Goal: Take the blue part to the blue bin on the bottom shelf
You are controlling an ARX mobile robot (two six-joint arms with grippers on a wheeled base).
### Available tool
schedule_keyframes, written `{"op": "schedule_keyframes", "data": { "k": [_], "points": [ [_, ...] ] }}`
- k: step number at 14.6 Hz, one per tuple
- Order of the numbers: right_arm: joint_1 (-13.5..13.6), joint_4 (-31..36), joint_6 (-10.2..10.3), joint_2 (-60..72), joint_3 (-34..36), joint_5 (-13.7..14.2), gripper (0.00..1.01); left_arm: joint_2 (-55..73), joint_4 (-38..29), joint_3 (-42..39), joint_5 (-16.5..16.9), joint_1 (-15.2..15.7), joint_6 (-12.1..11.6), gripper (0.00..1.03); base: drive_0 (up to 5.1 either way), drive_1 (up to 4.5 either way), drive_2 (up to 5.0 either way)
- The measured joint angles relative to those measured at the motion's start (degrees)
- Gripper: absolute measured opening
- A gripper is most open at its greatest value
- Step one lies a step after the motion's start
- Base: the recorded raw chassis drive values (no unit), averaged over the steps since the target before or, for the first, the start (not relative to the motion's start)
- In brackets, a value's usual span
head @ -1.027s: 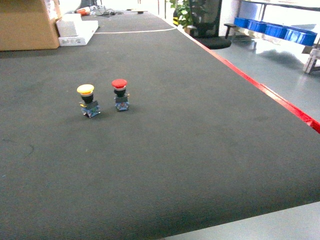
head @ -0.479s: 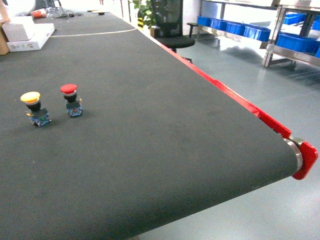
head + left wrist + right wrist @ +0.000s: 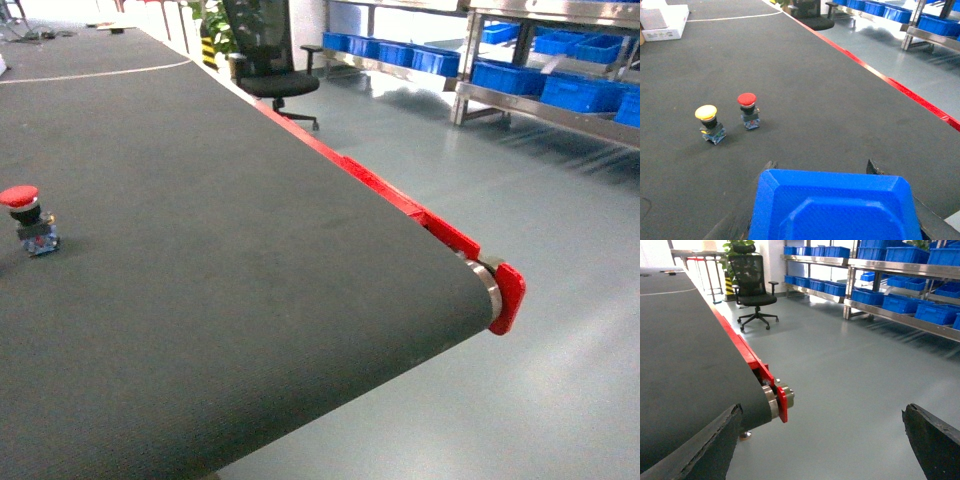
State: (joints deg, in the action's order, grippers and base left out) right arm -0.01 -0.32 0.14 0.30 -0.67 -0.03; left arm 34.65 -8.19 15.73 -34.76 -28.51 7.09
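Grips the blue part (image 3: 835, 207) pinched in the left gripper (image 3: 821, 170) above the dark belt (image 3: 815, 80), holds the right gripper (image 3: 822, 412) spread and bare past the belt's red end cap (image 3: 782, 402), has yellow push button (image 3: 707, 120) and red push button (image 3: 747, 107) standing beyond, faces blue crates (image 3: 900, 302) on a far steel rack (image 3: 900, 317).

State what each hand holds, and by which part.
The left hand grips the blue part by its two opposite sides; the right hand is open and empty.
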Motion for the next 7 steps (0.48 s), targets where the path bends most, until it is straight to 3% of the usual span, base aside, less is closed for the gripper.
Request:
{"op": "schedule_keyframes", "data": {
  "k": [7],
  "points": [
    [0.00,0.00,0.00,0.00,0.00,0.00,0.98,0.00,0.00,0.00,0.00,-0.07,-0.02,0.44,-1.7,-1.67,-1.7]
  ]
}}
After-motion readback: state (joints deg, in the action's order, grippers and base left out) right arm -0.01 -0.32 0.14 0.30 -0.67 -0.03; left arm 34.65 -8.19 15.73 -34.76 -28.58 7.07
